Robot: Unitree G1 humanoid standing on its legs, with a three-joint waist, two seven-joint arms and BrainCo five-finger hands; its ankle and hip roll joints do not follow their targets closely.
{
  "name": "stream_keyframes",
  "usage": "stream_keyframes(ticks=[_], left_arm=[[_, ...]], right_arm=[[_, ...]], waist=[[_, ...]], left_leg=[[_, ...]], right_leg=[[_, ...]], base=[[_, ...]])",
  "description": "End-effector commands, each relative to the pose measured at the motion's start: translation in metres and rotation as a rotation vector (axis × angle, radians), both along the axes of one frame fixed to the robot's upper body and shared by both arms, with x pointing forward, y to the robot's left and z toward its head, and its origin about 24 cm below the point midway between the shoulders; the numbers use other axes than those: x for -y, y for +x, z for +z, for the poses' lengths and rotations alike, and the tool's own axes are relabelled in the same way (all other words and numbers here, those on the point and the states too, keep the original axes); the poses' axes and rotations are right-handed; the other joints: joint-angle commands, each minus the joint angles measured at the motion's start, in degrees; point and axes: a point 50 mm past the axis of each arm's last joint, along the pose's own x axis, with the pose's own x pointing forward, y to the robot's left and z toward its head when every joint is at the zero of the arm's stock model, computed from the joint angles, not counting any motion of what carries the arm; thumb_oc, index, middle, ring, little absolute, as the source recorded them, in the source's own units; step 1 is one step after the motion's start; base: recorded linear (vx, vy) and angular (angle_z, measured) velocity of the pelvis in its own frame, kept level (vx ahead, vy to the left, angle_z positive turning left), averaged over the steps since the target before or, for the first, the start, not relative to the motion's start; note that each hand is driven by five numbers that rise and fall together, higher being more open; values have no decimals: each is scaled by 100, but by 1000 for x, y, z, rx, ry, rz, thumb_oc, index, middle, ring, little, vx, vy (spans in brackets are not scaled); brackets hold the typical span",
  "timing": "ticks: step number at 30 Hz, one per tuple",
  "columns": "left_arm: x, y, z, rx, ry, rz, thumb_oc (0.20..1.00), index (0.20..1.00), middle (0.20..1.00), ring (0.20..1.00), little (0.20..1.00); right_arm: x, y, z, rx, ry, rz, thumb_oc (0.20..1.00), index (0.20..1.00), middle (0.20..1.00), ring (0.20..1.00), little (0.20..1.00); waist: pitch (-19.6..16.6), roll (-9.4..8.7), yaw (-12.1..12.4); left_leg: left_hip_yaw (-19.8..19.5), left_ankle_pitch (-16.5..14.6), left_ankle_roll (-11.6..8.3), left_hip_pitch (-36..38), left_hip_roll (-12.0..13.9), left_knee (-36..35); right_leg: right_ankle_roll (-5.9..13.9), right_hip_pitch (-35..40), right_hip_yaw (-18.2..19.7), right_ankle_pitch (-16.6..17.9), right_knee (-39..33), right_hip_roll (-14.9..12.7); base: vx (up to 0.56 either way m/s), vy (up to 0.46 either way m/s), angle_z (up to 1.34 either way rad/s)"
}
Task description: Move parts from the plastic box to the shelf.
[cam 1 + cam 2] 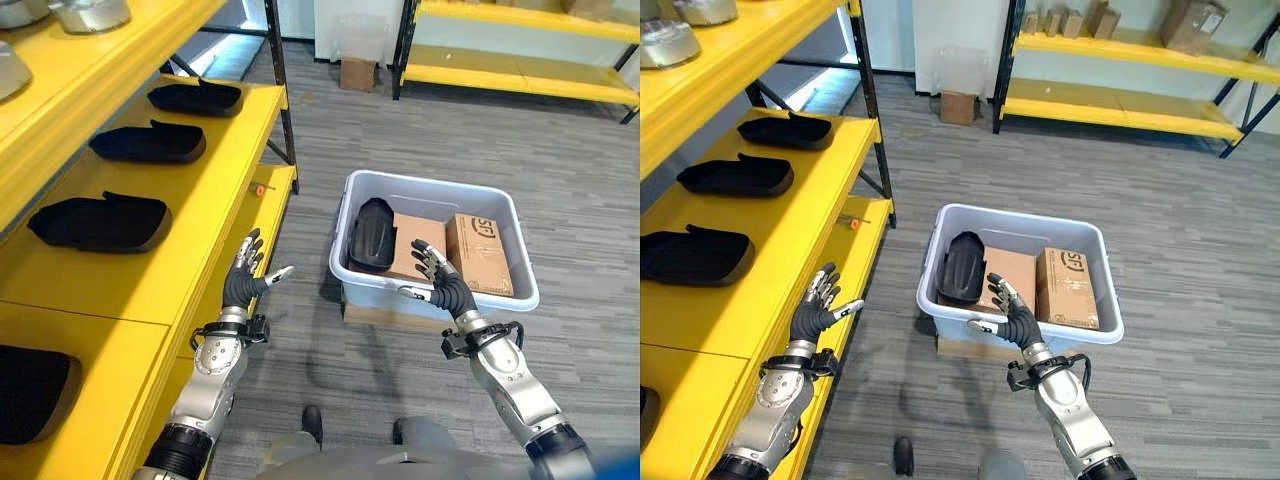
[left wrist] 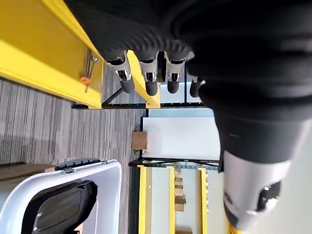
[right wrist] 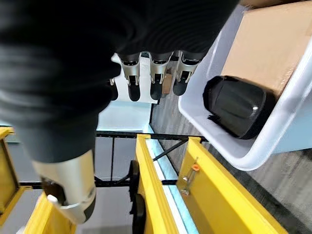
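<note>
The left hand (image 1: 245,281) hovers with fingers spread, empty, beside the yellow shelf (image 1: 190,250). The right hand (image 1: 440,280) is also spread and empty, at the near rim of the plastic box (image 1: 500,205). Inside, a black part (image 1: 372,235) leans at the left, beside cardboard boxes (image 1: 480,255). Farther left, four black parts (image 1: 100,222) lie on the shelf.

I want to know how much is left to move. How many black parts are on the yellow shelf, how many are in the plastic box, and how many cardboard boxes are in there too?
Black parts on the yellow shelf: 4
Black parts in the plastic box: 1
Cardboard boxes in the plastic box: 2
Total: 7
</note>
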Motion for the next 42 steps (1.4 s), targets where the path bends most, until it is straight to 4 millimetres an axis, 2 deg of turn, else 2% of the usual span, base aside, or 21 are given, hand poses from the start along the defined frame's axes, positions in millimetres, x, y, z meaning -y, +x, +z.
stream_keyframes(ticks=[1,2,3,5,8,10,12,13,14,15,17,20,21,22,23,25,29,30,33,36,42], left_arm=[[-3,-1,18,90,8,-32,1000,1000,1000,1000,1000],[-3,-1,16,81,14,-29,1000,1000,1000,1000,1000],[-3,-4,13,72,13,-31,1000,1000,1000,1000,1000],[4,-5,9,60,10,-58,1000,1000,1000,1000,1000],[9,-2,12,76,-13,-63,1000,1000,1000,1000,1000],[10,0,12,79,-23,-64,1000,1000,1000,1000,1000],[9,-1,11,73,-32,-57,1000,1000,1000,1000,1000],[9,-1,11,73,-32,-58,1000,1000,1000,1000,1000],[9,-1,10,68,-48,-55,1000,1000,1000,1000,1000],[10,0,10,69,-50,-62,1000,1000,1000,1000,1000],[11,0,13,79,-59,-70,1000,1000,1000,1000,1000],[10,0,14,81,-56,-62,1000,1000,1000,1000,1000],[7,-1,14,79,-52,-52,1000,1000,1000,1000,1000],[5,-4,11,73,-45,-28,1000,1000,1000,1000,1000],[3,-6,8,62,-56,-13,1000,1000,1000,1000,1000],[0,-11,4,50,-63,-1,1000,1000,1000,1000,1000],[-1,-7,15,88,-7,-52,1000,1000,1000,1000,1000],[-3,0,25,128,29,-60,1000,1000,1000,1000,1000],[0,26,58,272,100,-53,1000,1000,1000,1000,1000],[3,38,77,354,159,-34,1000,1000,1000,1000,1000],[17,74,136,609,478,55,1000,1000,1000,1000,1000]], right_arm=[[1,6,22,116,14,18,1000,1000,1000,1000,1000],[0,8,23,118,13,19,1000,1000,1000,1000,1000],[-1,6,24,129,1,26,1000,1000,1000,1000,1000],[5,-2,24,124,-2,25,1000,1000,1000,1000,1000],[14,-4,26,131,-12,3,1000,1000,1000,1000,1000],[20,-5,26,129,-18,-15,1000,1000,1000,1000,1000],[26,-7,25,123,-22,-32,1000,1000,1000,1000,1000],[26,-7,25,123,-22,-32,1000,1000,1000,1000,1000],[31,-8,27,128,-18,-48,1000,1000,1000,1000,1000],[35,-9,27,131,-23,-59,1000,1000,1000,1000,1000],[39,-10,28,137,-41,-75,1000,1000,1000,1000,1000],[40,-9,31,151,-40,-85,1000,1000,1000,1000,1000],[40,-9,32,157,-42,-86,1000,1000,1000,1000,1000],[37,-7,31,153,-29,-73,1000,1000,1000,1000,1000],[36,-8,28,139,-21,-57,1000,1000,1000,1000,1000],[31,-12,25,121,3,-19,1000,1000,1000,1000,1000],[33,-19,19,87,11,-28,1000,1000,1000,1000,1000],[31,-18,20,93,9,-33,1000,1000,1000,1000,1000],[26,-12,28,135,12,-26,1000,1000,1000,1000,1000],[23,-8,33,160,17,-17,1000,1000,1000,1000,1000],[16,4,53,260,22,-7,1000,1000,1000,1000,1000]], waist=[[188,-17,-253],[188,-47,-261],[199,-91,-306],[77,-182,-313],[-18,-93,-428],[-60,-39,-493],[-42,-28,-483],[-43,-24,-489],[91,-147,-432],[165,-230,-412],[266,-287,-357],[312,-332,-264],[294,-305,-227],[251,-143,-75],[239,-40,-31],[183,2,-19],[240,-122,-21],[330,-167,-49],[661,-286,-123],[833,-337,-189],[1380,-513,-309]], left_leg=[[-325,-636,-299,164,-139,214],[-319,-692,-354,222,-102,209],[-330,-803,-428,366,-50,224],[-331,-951,-564,465,73,322],[-433,-936,-692,450,300,575],[-486,-846,-789,392,426,742],[-534,-521,-943,184,518,1354],[-545,-539,-951,158,527,1396],[-489,-97,-1094,-390,598,2551],[-320,19,-1121,-639,690,3032],[-209,27,-1078,-920,838,3121],[-332,-129,-998,-1124,968,2593],[-447,-144,-994,-1121,1174,1955],[-918,638,-1159,-1192,1578,506],[-1007,833,-1317,-1102,1628,209],[-1047,548,-1250,-969,1519,307],[-810,138,-1121,-1052,1234,771],[-698,-26,-1071,-1156,1089,978],[-623,-156,-1031,-1670,967,1355],[-631,-190,-1002,-1938,932,1479],[-621,-124,-998,-2569,939,1661]], right_leg=[[70,-362,-201,880,-1768,171],[117,-402,-339,1105,-2364,138],[197,-425,-294,1232,-2484,95],[87,-154,-319,1141,-2486,193],[-32,-73,-486,981,-2249,293],[-138,-9,-486,807,-2216,387],[-275,112,-482,633,-2196,512],[-282,109,-491,631,-2196,517],[-441,332,-529,523,-2238,518],[-508,450,-624,465,-2270,482],[-548,597,-687,341,-2343,526],[-459,709,-603,286,-2388,505],[-385,758,-536,213,-2397,515],[-256,817,-304,51,-2287,524],[-218,912,-248,-73,-2181,482],[-172,943,-85,-133,-2057,401],[5,1016,66,-2,-2047,-2],[80,947,158,113,-2094,-179],[130,488,328,303,-2112,-335],[141,187,399,369,-2045,-362],[154,-455,431,537,-1902,-391]], base=[[431,-131,-52],[451,-221,-34],[453,-265,-9],[389,-250,23],[240,-173,59],[217,-155,29],[165,-143,12],[115,-202,1],[82,-226,-2],[77,-222,9],[89,-106,24],[137,17,-2],[291,303,9],[446,435,11],[422,455,-33],[239,318,-97],[113,252,-78],[-18,262,-36],[-170,184,-18],[-114,70,-2],[-100,38,-6]])
